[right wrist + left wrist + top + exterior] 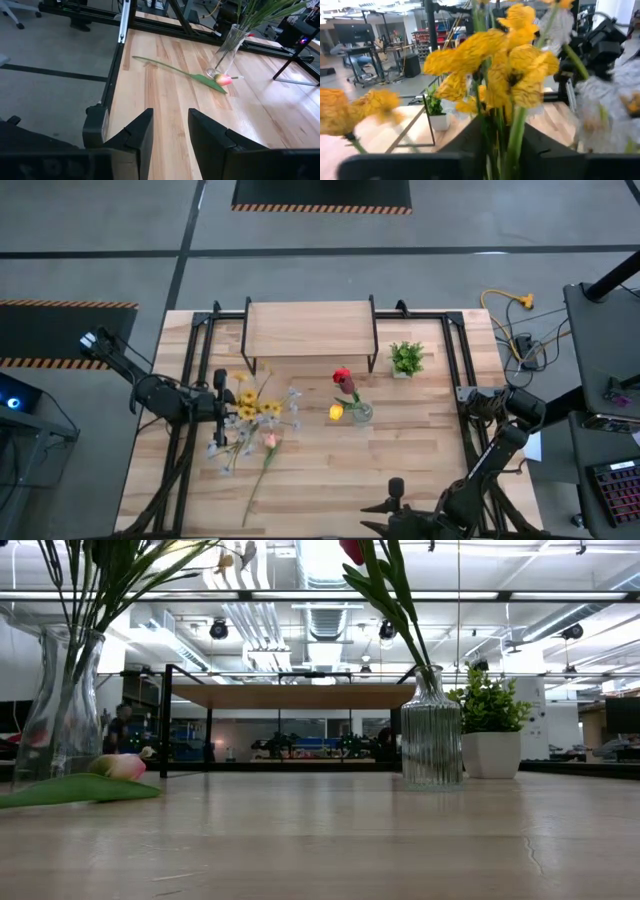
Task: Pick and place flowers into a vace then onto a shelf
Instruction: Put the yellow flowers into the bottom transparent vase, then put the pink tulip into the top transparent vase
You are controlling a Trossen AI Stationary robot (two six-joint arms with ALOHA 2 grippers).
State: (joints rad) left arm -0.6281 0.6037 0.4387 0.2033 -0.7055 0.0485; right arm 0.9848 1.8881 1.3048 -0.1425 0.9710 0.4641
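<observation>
My left gripper (pixel 228 407) is at the table's left, shut on a bunch of yellow and white flowers (pixel 255 405). Their heads fill the left wrist view (pixel 510 55). The stems stand in a clear vase (pixel 60 700). A pink tulip (pixel 223 79) lies flat on the table beside that vase, with its long stem toward the near edge. A second, ribbed vase (pixel 361 413) at mid-table holds a red tulip and a yellow one. The shelf (pixel 308 328) stands at the far edge. My right gripper (pixel 170 135) is open, well above the table at the near edge, touching nothing. My left gripper pinches the bunch's green stems (pixel 516 135) between its two fingers, a little below the yellow heads. The fingers come level from the table's left and lie across the stems. The bunch stands upright with its lower stems inside the clear vase (pixel 227 47).
A small potted plant (pixel 406 359) stands right of the shelf. Black metal frame rails (pixel 455 365) run along the table's left and right sides. Bare tabletop (pixel 400 460) lies between the ribbed vase and the near edge.
</observation>
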